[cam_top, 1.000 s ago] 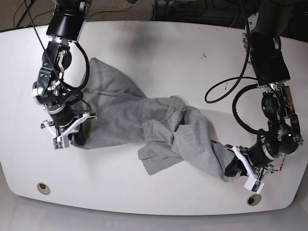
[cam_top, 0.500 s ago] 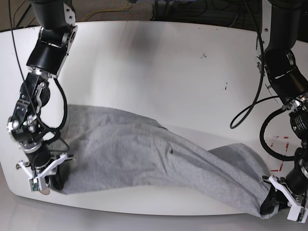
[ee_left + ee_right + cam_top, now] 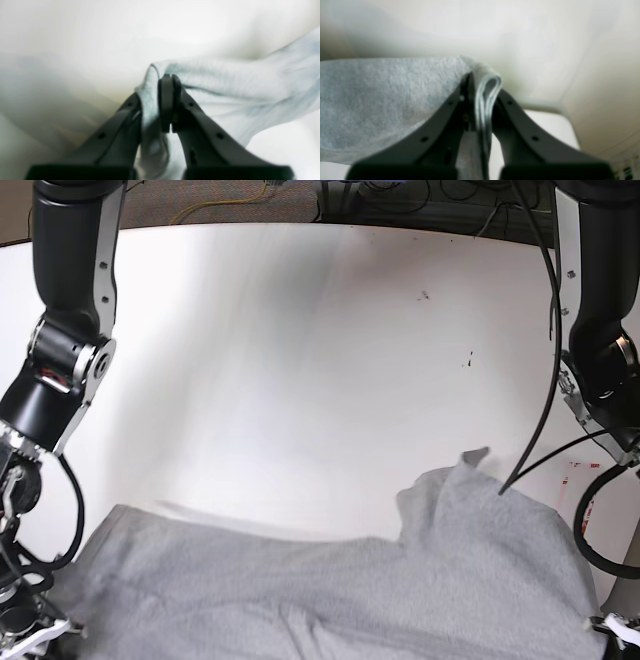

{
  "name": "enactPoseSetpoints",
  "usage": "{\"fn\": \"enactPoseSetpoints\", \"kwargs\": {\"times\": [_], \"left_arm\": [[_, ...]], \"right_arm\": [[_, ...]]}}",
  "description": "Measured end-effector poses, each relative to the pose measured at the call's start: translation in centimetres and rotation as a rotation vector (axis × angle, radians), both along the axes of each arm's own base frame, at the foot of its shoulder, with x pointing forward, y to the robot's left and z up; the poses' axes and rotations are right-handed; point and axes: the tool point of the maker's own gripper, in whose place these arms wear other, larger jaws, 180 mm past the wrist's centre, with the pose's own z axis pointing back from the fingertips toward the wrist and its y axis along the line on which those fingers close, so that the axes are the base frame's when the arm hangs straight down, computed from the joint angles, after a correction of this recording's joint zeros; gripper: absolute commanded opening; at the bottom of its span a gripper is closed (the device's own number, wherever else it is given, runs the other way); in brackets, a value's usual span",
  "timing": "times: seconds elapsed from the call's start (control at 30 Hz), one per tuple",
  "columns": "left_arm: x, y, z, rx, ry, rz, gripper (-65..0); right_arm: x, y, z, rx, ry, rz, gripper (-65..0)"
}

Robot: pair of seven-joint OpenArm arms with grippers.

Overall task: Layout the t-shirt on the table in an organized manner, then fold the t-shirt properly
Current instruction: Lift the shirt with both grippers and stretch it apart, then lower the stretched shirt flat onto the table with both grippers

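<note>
The grey t-shirt (image 3: 330, 600) is held up, stretched above the near part of the white table (image 3: 300, 360), running off the bottom of the base view, with a raised hump at its right. In the left wrist view my left gripper (image 3: 170, 100) is shut on a bunched edge of the t-shirt (image 3: 225, 75). The right wrist view shows my right gripper (image 3: 481, 105) shut on several folded layers of the t-shirt (image 3: 382, 100). In the base view both grippers sit at the bottom corners, mostly cut off by the frame.
A red tape mark (image 3: 580, 472) is on the table at the right, beside the arm. Small dark specks (image 3: 423, 295) dot the far half. Black cables (image 3: 590, 520) hang near the right-side arm. The table's far edge (image 3: 300, 225) curves along the top.
Both arms have pulled back toward the near edge, lifting the t-shirt with them. The crumpled cloth has stretched out wide and flatter, and the grippers have slid to the frame's bottom corners.
</note>
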Motion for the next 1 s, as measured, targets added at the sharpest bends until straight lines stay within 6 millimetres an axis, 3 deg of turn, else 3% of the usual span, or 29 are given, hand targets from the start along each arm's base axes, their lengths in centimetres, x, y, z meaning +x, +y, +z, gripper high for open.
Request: {"fn": "enactPoseSetpoints", "kwargs": {"times": [0.2,0.3,0.37,0.53,0.73,1.0], "left_arm": [[-0.4,2.2,2.6,-0.026,-0.048,0.039,-64.0],[-0.6,2.8,2.4,-0.019,-0.034,0.05,-64.0],[-0.6,3.0,2.3,-0.022,-0.032,0.053,-64.0],[-0.5,2.8,0.4,-0.017,0.004,0.045,-64.0],[-1.0,2.7,-5.2,-0.018,0.111,0.047,-64.0],[-3.7,3.0,-13.5,-0.041,0.254,0.042,-64.0]], "right_arm": [[-0.5,-1.7,5.3,-0.019,-0.06,-0.02,-64.8],[-0.8,-1.5,5.6,-0.045,-0.044,-0.002,-64.8],[-1.1,-1.5,4.6,-0.066,0.002,-0.002,-64.8],[-2.2,-1.0,0.7,-0.122,0.093,-0.005,-64.8],[-5.2,-0.5,-5.6,-0.164,0.186,-0.012,-64.8],[-10.6,0.6,-16.2,-0.119,0.372,0.001,-64.8]]}}
